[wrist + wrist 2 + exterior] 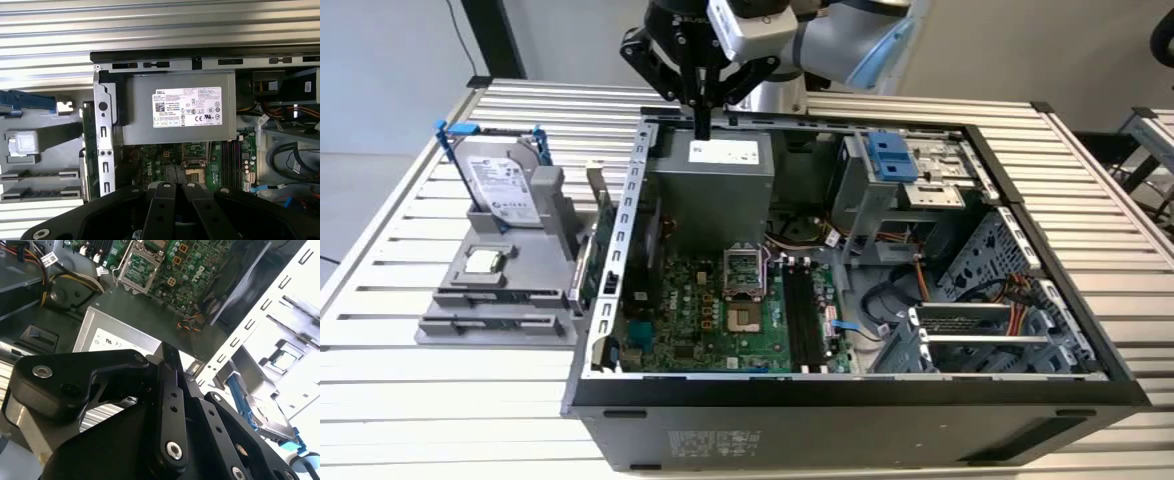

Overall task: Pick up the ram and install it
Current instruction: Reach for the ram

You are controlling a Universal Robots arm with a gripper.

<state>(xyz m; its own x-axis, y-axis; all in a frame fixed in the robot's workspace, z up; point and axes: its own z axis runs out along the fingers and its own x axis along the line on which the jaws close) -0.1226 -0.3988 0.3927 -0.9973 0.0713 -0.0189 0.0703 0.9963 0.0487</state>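
My gripper (703,128) hangs fingers-down over the silver power supply (714,180) at the back of the open computer case. Its two black fingers are pressed together, with nothing visible between them in the exterior view or in either wrist view (169,354) (176,187). The ram (591,250) looks like a thin dark board standing on edge in the long, low slots at the front of the grey parts holder (494,300); in the first wrist view the ram (89,150) is a narrow strip. It is well apart from the gripper. Black memory slots (803,320) run along the green motherboard.
On the holder stand a silver hard drive with blue brackets (500,185) and a small square CPU chip (483,262). The case's metal walls (635,200), the empty CPU socket (744,275), cables and the drive cage (961,330) crowd the interior. The slatted table (400,400) surrounds everything.
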